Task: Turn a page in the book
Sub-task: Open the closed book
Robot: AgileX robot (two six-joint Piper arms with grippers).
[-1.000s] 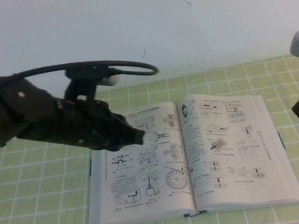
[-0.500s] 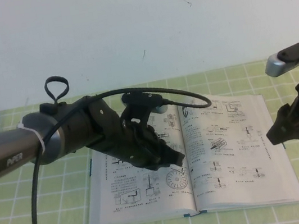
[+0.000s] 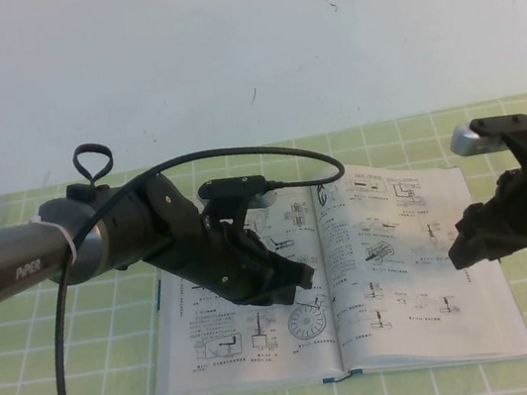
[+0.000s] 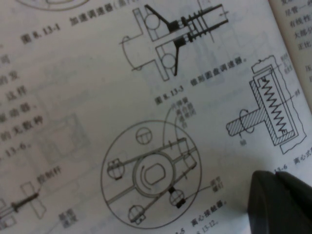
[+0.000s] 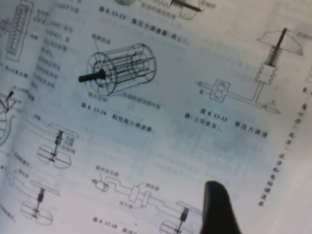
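Observation:
The book (image 3: 183,355) lies open and flat on the green checked cloth, both white pages printed with black diagrams. My left gripper (image 3: 303,276) is low over the left-hand page (image 3: 216,340), just above a dark ring figure (image 3: 308,323). Its fingers (image 4: 292,209) are shut with nothing between them, near a round diagram (image 4: 148,175). My right gripper (image 3: 461,251) hovers over the outer part of the right-hand page (image 3: 395,267). Only one of its fingers (image 5: 217,209) shows, over the printed page (image 5: 146,122), holding nothing.
The green checked cloth (image 3: 73,388) covers the table round the book. A plain pale wall (image 3: 240,51) stands behind. A black cable (image 3: 236,152) loops from the left arm above the book. The book's grey-blue cover edge (image 3: 344,376) faces the front.
The left arm swung in from the left and settled low over the left-hand page. The right arm came in from the right edge and now hangs over the right-hand page.

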